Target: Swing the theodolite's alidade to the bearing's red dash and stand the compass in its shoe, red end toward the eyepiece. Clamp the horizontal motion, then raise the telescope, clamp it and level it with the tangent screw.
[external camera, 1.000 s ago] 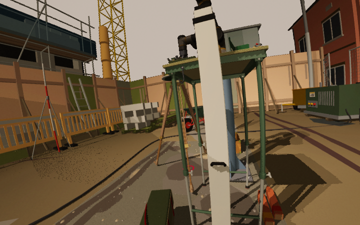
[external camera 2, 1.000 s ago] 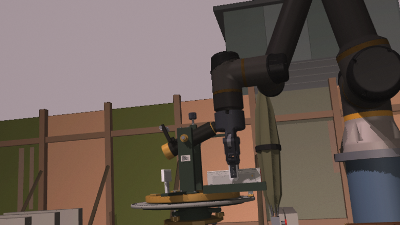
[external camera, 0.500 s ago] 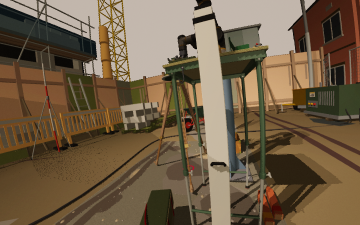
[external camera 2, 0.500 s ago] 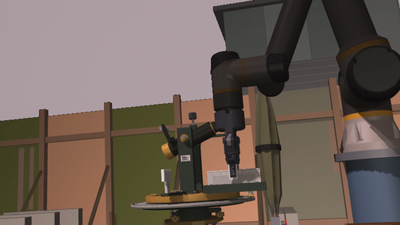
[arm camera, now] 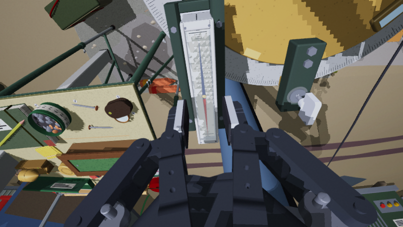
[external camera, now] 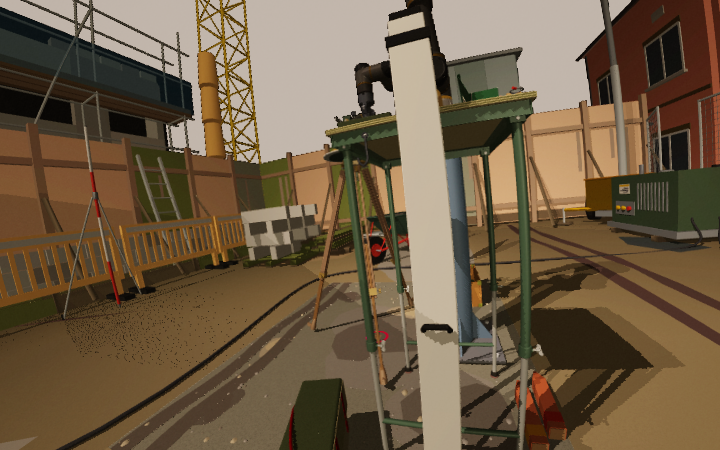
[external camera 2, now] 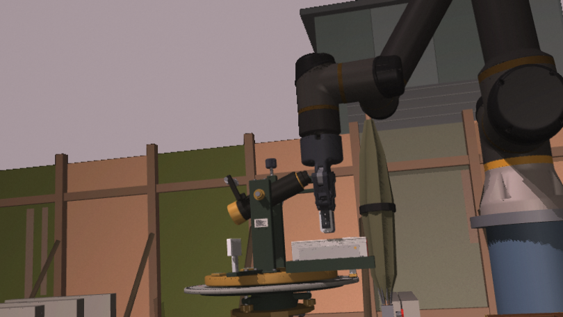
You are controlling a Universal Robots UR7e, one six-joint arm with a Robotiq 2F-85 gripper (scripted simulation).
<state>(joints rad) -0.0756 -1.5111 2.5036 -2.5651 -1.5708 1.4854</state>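
Note:
My gripper [external camera 2: 327, 226] [arm camera: 205, 118] hangs just above the near end of the trough compass [external camera 2: 329, 249] [arm camera: 201, 76], a long white box that sits in the dark green shoe [external camera 2: 330, 264] on the theodolite's alidade. Its needle's red half points toward my fingers. The telescope [external camera 2: 272, 193] stands tilted, with its yellow-ringed end low on the left and the dark end high beside my wrist. A white clamp knob [arm camera: 308, 107] sticks out of a green bracket [arm camera: 299, 70] by the graduated circle [external camera 2: 272, 286]. The gripper is open and holds nothing.
The brass plate [arm camera: 284, 28] and graduated ring lie close to the right of the shoe. A work table [arm camera: 73, 112] on the left carries a tape tin, nails and a brown pouch. A white staff [external camera: 425, 228] blocks much of the side camera.

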